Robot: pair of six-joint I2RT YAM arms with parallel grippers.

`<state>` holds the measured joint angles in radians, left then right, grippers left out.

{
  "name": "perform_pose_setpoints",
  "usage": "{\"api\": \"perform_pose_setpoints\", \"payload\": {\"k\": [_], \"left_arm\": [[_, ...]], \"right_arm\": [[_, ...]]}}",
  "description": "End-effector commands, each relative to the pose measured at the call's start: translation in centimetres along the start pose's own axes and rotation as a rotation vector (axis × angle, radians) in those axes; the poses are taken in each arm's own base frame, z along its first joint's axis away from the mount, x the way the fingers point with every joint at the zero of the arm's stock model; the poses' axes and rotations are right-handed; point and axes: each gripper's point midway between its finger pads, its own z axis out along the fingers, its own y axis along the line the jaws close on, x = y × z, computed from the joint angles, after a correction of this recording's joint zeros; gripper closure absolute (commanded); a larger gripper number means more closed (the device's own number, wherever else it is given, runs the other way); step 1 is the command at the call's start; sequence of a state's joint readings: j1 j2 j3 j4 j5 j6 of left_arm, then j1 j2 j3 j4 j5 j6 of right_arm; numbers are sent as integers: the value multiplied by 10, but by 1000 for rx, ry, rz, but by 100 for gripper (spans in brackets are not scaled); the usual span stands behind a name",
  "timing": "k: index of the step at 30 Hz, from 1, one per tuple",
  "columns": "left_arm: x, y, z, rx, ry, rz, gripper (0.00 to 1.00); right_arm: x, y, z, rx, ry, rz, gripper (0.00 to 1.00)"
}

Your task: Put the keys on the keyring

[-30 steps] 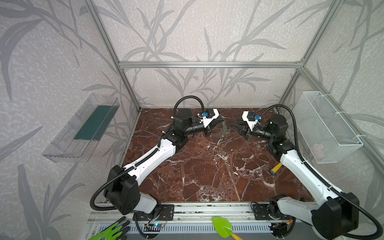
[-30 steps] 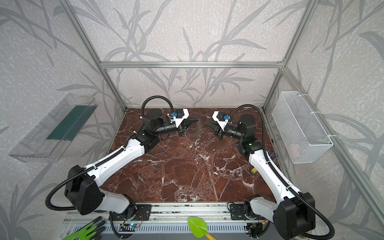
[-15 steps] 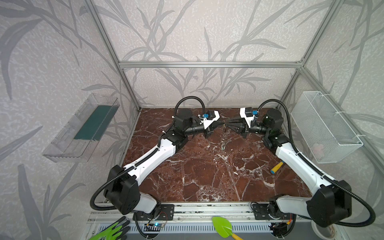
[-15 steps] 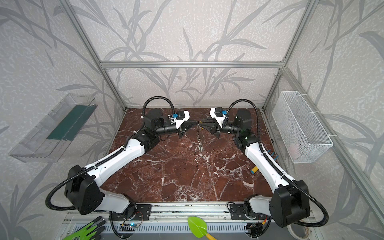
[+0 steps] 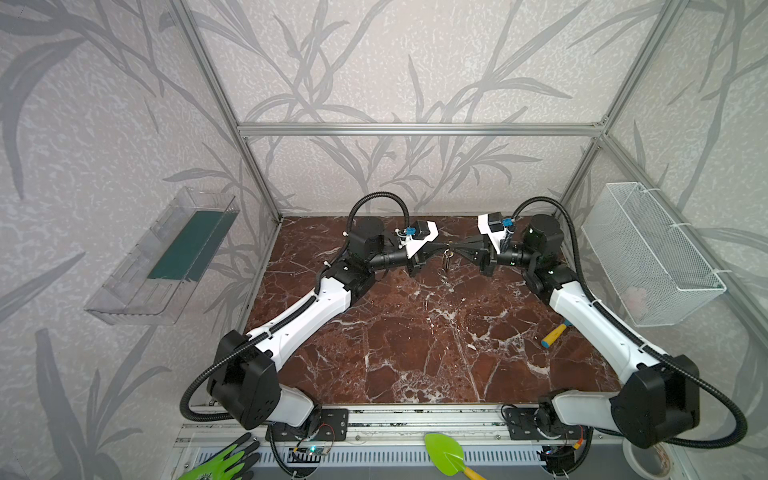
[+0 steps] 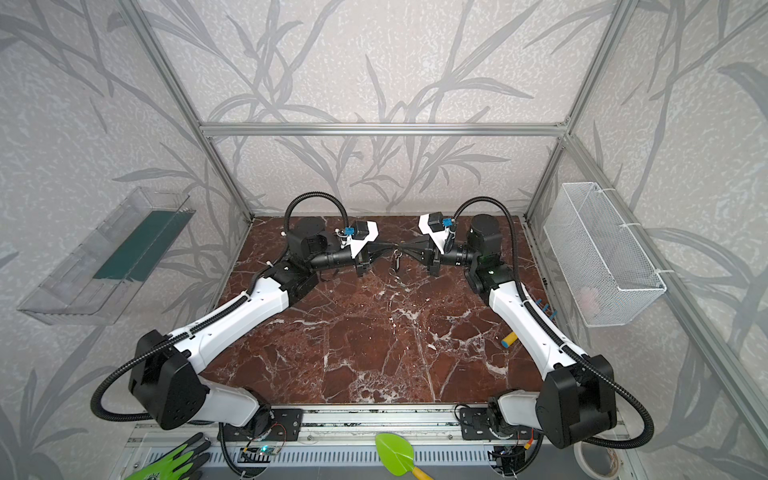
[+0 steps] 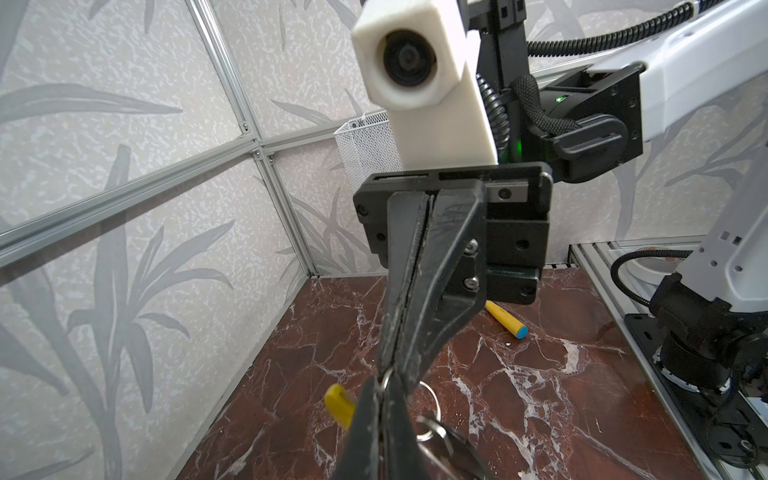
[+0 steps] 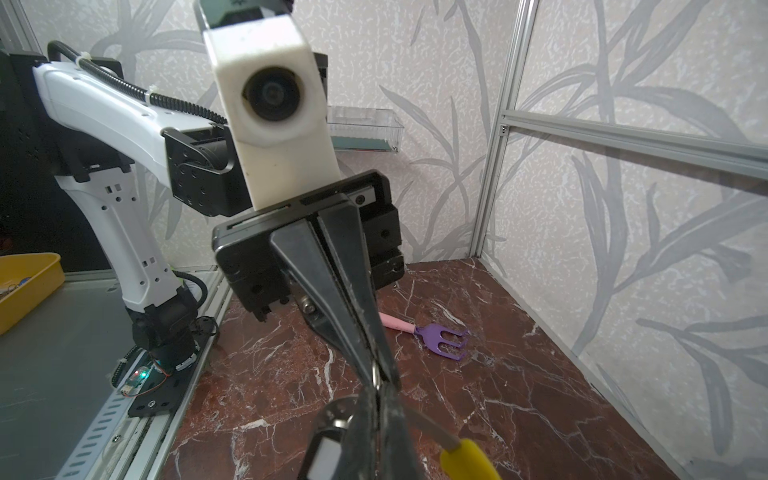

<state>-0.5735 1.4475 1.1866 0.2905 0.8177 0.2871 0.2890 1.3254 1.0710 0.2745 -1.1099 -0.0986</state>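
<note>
Both grippers meet tip to tip above the back middle of the marble floor in both top views. My left gripper [image 5: 443,248] [image 7: 382,386] is shut; the keyring's grey cord and yellow sleeve [image 7: 338,405] [image 8: 469,461] stick out beside the pinch, so it seems to hold the keyring. My right gripper [image 5: 451,249] [image 8: 378,388] is shut against it, with a thin silver ring [image 7: 432,411] nipped at its tips. The keys [image 5: 446,262] [image 6: 396,262] hang just below on that ring, their tag [image 8: 328,453] beside my right fingers. Most of the hoop is hidden.
A yellow-handled tool [image 5: 554,333] lies on the floor near the right arm. A purple fork with a pink handle [image 8: 440,338] lies under the left arm. A wire basket [image 5: 648,249] hangs on the right wall and a clear shelf [image 5: 166,257] on the left.
My right gripper moved in toward the left gripper's tips and shut there. The left gripper stayed shut and barely moved.
</note>
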Motion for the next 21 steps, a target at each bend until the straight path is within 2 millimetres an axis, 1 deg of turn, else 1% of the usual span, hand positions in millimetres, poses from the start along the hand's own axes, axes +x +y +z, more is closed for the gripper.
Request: {"api": "perform_pose_setpoints", "payload": {"k": [1, 3, 4, 6, 7, 9, 12, 15, 21], "left_arm": [[-26, -3, -4, 11, -60, 62, 100], [-25, -2, -4, 8, -48, 67, 100], [-23, -3, -3, 11, -34, 71, 95], [-14, -5, -4, 24, 32, 94, 80], [-6, -6, -5, 35, 79, 106, 76], [11, -10, -8, 61, 193, 153, 74], [25, -12, -12, 89, 299, 193, 74], [30, -16, -14, 128, 347, 208, 73], [38, -22, -10, 182, 406, 235, 73]], "right_arm": [[-2, 5, 3, -33, 13, 15, 100], [-2, 4, 3, -30, 25, 16, 100], [0, 4, 3, -27, 38, 20, 100], [4, 3, 2, -18, 84, 32, 100], [6, 2, 1, -11, 108, 38, 100], [13, 3, -1, -6, 171, 58, 100], [19, 5, -4, 2, 229, 79, 100], [25, 7, -4, 4, 272, 96, 100], [38, 14, 1, -9, 383, 81, 100]]}}
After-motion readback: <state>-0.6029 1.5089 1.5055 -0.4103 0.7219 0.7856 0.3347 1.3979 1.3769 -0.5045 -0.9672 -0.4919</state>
